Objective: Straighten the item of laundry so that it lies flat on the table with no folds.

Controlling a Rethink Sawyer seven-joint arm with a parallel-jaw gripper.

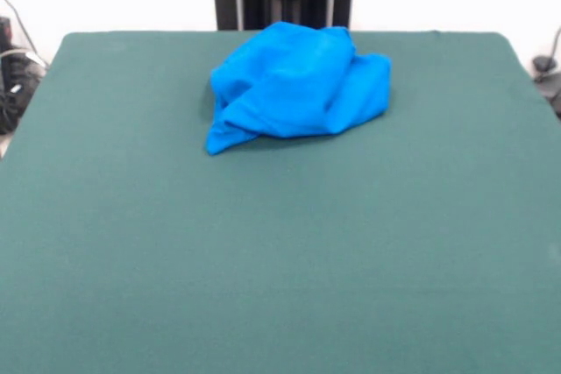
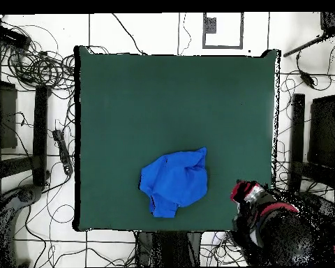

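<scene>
Item of laundry (image 1: 294, 85) lies bunched on table (image 1: 280, 260)

Plain bright blue shirt (image 1: 294, 85) on dark green table (image 1: 280, 260).

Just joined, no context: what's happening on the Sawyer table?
Nothing is handling the shirt right now. It sits in a crumpled blue heap on the green table, near the robot's edge, not flattened at all. The arm is raised over the table's right side in the overhead view; the gripper's state can't be made out.
</scene>
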